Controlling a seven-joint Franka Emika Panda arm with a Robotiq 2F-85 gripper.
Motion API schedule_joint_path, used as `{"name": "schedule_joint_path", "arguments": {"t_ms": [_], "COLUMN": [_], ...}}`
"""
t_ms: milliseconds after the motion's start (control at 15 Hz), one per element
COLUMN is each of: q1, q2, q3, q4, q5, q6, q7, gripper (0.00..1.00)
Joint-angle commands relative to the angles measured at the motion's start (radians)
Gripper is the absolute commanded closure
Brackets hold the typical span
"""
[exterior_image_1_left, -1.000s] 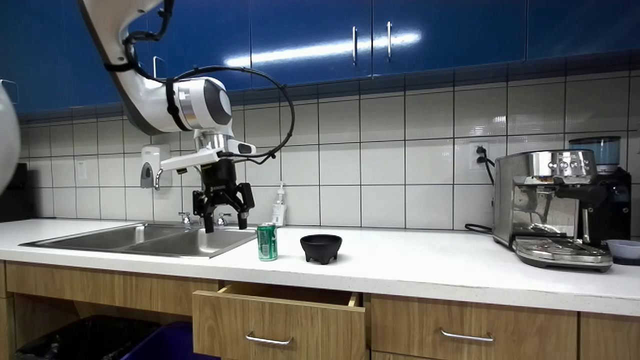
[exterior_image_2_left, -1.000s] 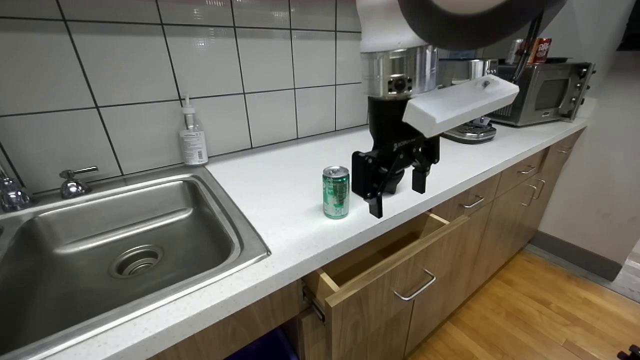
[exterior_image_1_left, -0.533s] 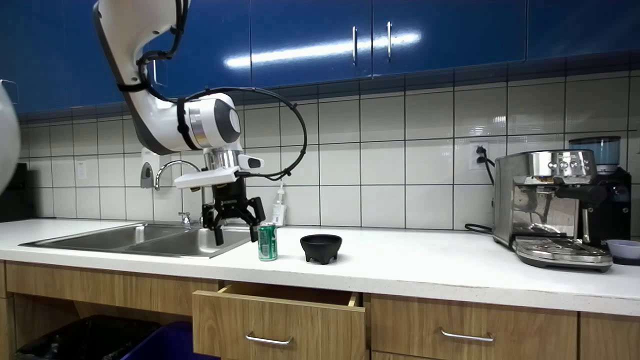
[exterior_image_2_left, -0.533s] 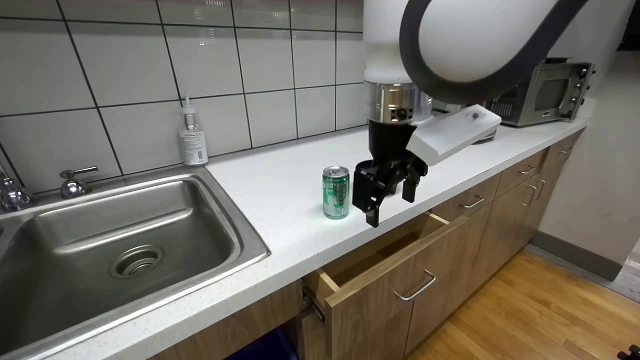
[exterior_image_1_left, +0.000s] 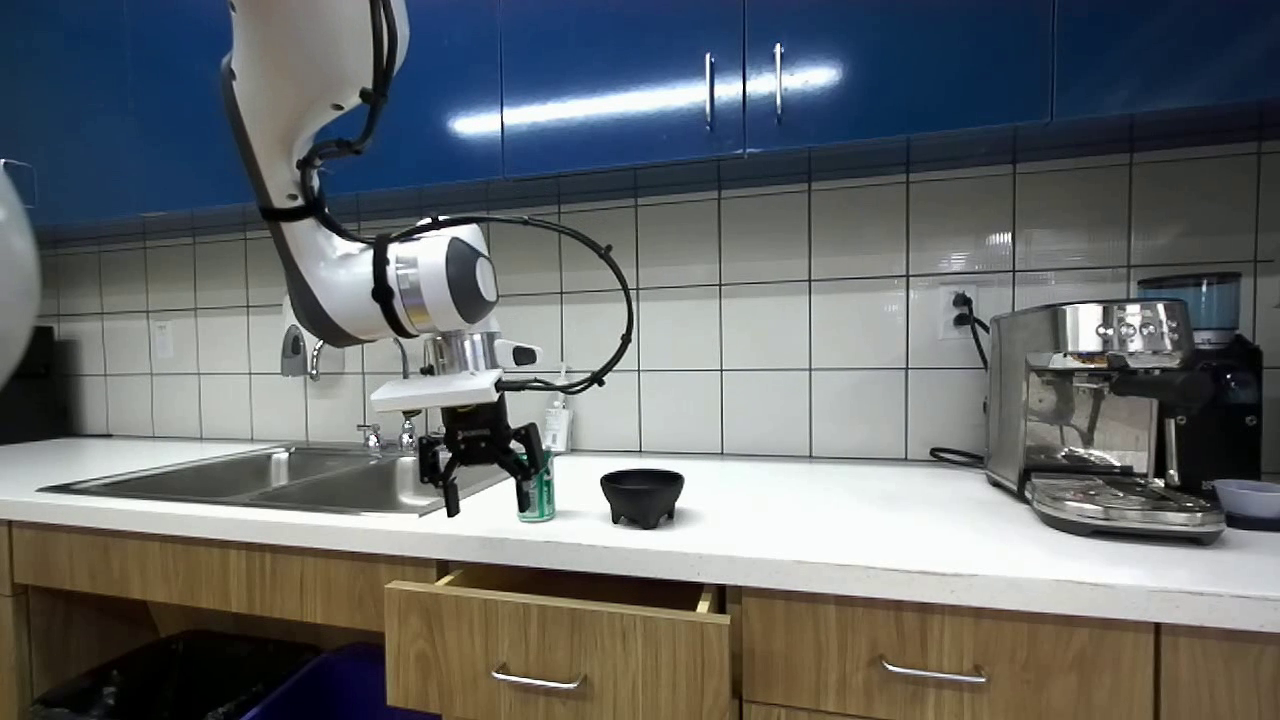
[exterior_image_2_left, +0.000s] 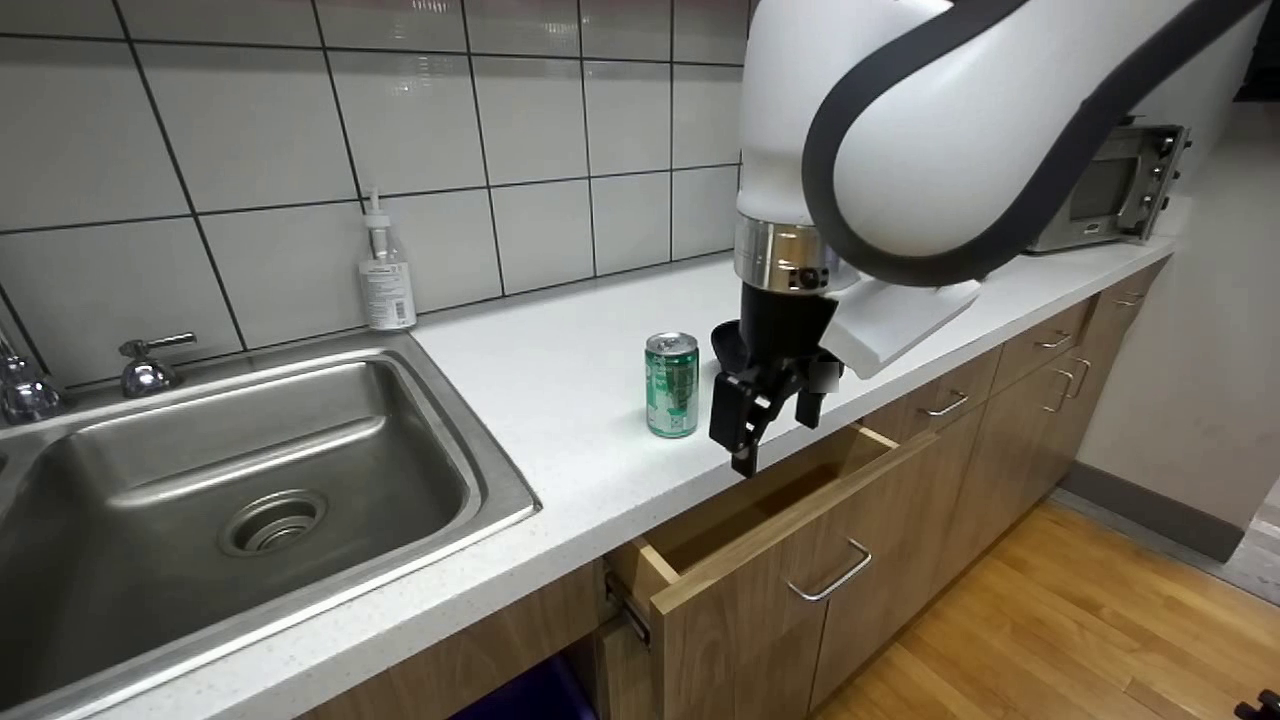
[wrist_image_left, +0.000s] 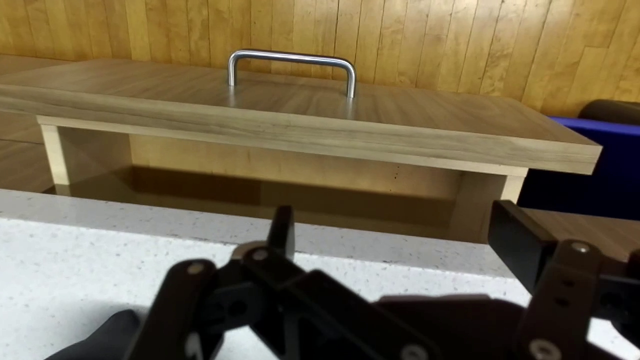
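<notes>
In an exterior view, the sink (exterior_image_1_left: 270, 480) lies at left; left of centre, the claw (exterior_image_1_left: 488, 498) hangs spread wide, partly covering the green can (exterior_image_1_left: 544, 497); the pulled-out drawer (exterior_image_1_left: 557, 645) sits bottom centre, the black bowl (exterior_image_1_left: 643, 497) mid-frame, the coffee machine (exterior_image_1_left: 1090, 410) at right.

On the long white counter (exterior_image_1_left: 830, 510) stood a green can (exterior_image_2_left: 672, 388), a black bowl (exterior_image_1_left: 642, 495) near it, a shiny coffee machine (exterior_image_1_left: 1100, 420) and a silver oven (exterior_image_2_left: 1112, 190).
</notes>
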Motion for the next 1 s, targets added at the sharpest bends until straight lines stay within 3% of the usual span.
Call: {"name": "schedule_joint_path", "arguments": {"t_ms": [0,933], "q1": [-0.005,0.019], "q2": [0.038,0.166], "q3": [-0.013,-0.061], "q4": [0.008,0.053], "q5": [-0.002,-0.020], "q6": [0.037,0.105], "q7": [-0.040,0.000], "gripper": [0.00,0.00]}}
